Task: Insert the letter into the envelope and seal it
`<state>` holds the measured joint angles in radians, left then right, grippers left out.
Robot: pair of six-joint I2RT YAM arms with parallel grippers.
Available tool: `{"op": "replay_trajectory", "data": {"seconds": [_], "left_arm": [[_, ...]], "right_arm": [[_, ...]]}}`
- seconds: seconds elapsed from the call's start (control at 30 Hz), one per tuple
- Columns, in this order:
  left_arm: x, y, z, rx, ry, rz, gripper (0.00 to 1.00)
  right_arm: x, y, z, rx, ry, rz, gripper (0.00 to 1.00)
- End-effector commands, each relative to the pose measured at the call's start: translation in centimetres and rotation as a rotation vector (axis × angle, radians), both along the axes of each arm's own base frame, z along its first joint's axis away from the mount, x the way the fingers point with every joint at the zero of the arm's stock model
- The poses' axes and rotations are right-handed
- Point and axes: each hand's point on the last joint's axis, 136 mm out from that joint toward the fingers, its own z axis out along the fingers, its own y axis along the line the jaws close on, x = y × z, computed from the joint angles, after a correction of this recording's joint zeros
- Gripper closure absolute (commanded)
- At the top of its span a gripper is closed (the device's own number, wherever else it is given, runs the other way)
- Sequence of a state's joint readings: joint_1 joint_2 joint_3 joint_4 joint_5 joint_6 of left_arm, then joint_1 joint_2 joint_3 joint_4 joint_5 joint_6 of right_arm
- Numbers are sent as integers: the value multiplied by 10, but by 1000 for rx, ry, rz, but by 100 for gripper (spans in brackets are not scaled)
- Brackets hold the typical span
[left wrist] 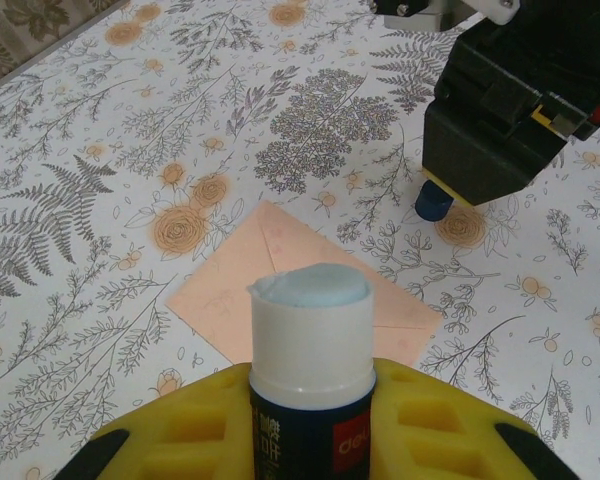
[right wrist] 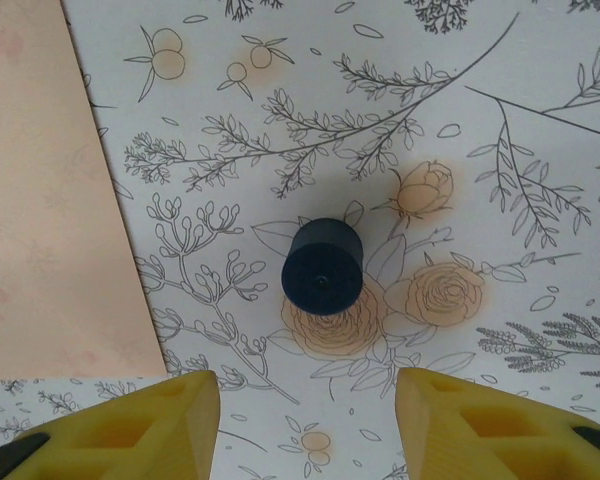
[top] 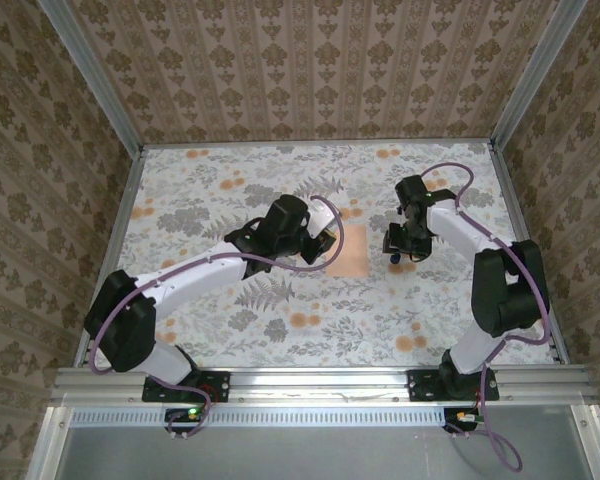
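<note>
Left tool (left wrist: 310,440) clamps a glue stick (left wrist: 310,330) (label reads "del…"); right tool (right wrist: 305,420) gapes above a dark cap (right wrist: 322,266).

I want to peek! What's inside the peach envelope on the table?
Only the plain peach outside of the envelope shows, lying flat on the flowery table. Nothing pokes out of it. Its own paper covers whatever is inside, so I can't tell.

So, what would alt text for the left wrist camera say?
An uncapped white-and-navy glue stick, held by the yellow left gripper, points toward a flat peach paper envelope on a floral tablecloth. Beyond, the black right gripper hovers over a small navy cap.
</note>
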<state>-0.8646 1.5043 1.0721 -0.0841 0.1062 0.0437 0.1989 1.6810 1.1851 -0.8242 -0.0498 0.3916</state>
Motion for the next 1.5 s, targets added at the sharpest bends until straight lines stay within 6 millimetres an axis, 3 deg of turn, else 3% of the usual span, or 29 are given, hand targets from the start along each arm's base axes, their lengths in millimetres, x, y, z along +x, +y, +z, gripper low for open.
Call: {"op": "replay_trajectory", "data": {"seconds": [0.0,0.63,1.27,1.47], "left_arm": [[3,-2,7,-22,24,6,100],[7,2,5,-26,48,19,100],[10,2,5,-27,58,22,100],[11,1,6,-27,58,21,100]], "right_arm": [[3,-2,-3,-50,23,23,49],[1,-4,-32,-100,81,42,55],[9,-3,-41,-107,80,67,67],[11,-4,-41,-118,73,69,66]]}}
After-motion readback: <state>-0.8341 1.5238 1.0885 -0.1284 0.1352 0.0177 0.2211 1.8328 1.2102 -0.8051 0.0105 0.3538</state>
